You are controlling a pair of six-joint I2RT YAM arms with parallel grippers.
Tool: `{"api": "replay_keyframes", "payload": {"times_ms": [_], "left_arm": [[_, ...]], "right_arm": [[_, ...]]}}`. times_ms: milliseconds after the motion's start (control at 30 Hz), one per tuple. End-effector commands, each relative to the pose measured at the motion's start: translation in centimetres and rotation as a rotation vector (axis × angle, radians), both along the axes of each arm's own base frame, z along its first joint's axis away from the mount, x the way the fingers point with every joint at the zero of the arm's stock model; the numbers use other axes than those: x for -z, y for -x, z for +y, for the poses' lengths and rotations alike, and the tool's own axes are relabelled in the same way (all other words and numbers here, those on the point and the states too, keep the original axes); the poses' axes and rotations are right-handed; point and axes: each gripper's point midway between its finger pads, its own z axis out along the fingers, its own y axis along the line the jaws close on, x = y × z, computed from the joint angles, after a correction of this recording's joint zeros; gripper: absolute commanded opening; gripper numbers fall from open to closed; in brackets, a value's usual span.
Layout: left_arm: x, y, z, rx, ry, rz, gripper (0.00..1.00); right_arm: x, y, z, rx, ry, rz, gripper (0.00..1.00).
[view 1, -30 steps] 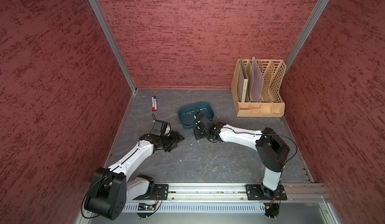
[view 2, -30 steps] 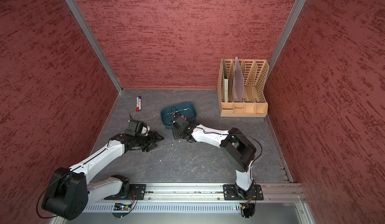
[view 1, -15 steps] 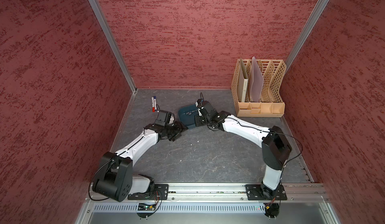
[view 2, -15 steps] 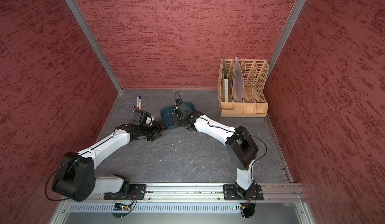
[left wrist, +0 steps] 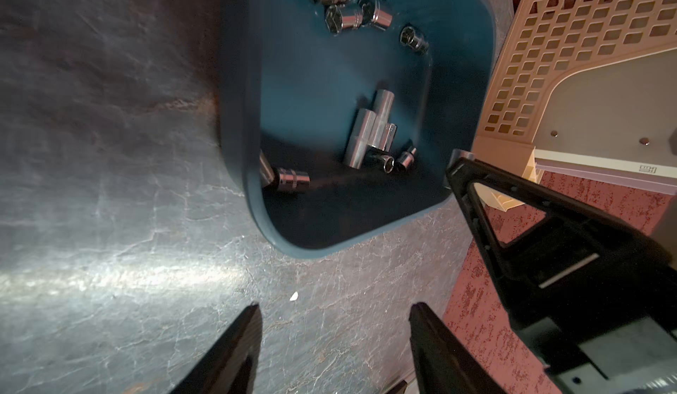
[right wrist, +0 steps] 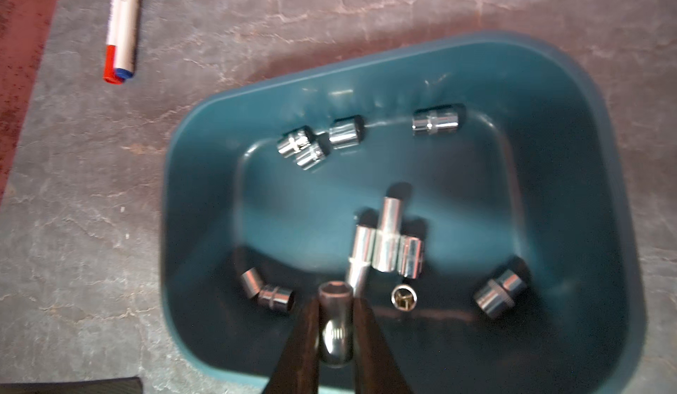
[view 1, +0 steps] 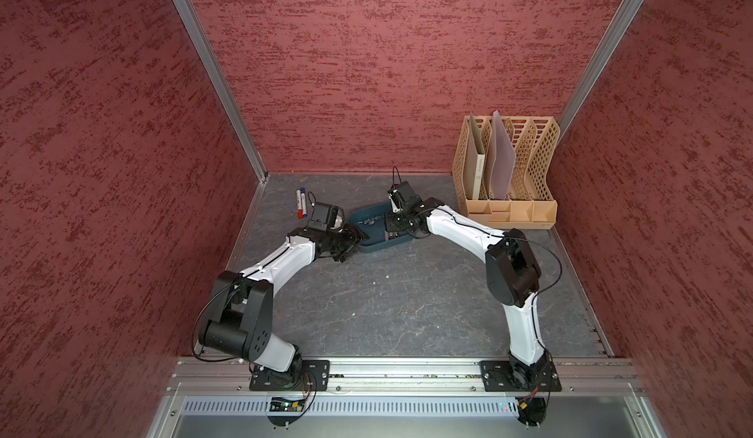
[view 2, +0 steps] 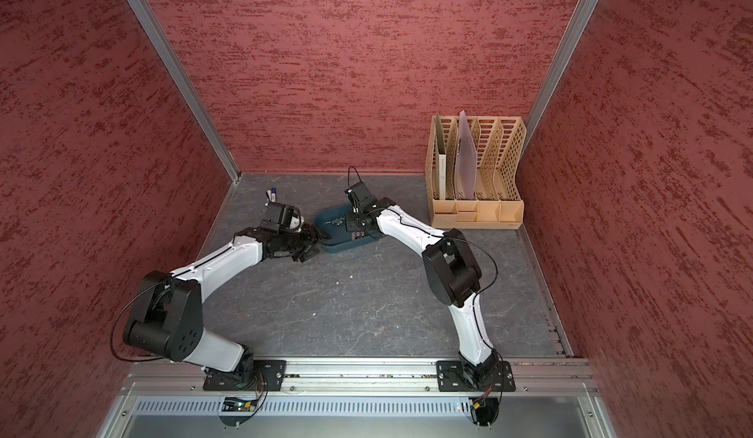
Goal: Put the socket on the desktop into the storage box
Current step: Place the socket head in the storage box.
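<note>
Both arms swung forward since a second ago; right gripper (right wrist: pixel 337 299) now hangs over the shallow dark teal plastic storage box (right wrist: pixel 366 66), clenched mid-barrel on a small chrome steel socket (right wrist: pixel 335 337), likely hard, dense, slick; left gripper (left wrist: pixel 335 306) gapes empty above the grey veined table (right wrist: pixel 73 227).

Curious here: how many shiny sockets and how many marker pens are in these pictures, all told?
Chrome cylindrical sockets lying in the dark teal plastic tub: 11
Chrome socket clamped in the right gripper: 1
White marker pens, red-capped and blue-capped: 2
Total: 14
</note>
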Motion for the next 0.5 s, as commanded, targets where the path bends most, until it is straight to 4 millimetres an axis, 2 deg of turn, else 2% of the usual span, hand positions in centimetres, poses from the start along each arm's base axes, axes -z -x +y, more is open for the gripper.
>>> {"api": "replay_keyframes", "payload": {"times_ms": [0,267,467], "left_arm": [[-0.5,-1.3,0.1,-0.015,0.011,-0.029,0.67],[-0.1,-1.8,0.9,-0.034,0.005,-0.030,0.67],[0.3,-1.4,1.7,-0.051,0.004,-0.022,0.67]], "right_arm": [[0.1,-0.9,-0.2,0.023,-0.017,0.028,0.16],[2.3,-3.1,-0.4,0.060,-0.007,0.064,0.16],[3.4,-4.1,-0.1,0.076,-0.013,0.086,0.17]]}}
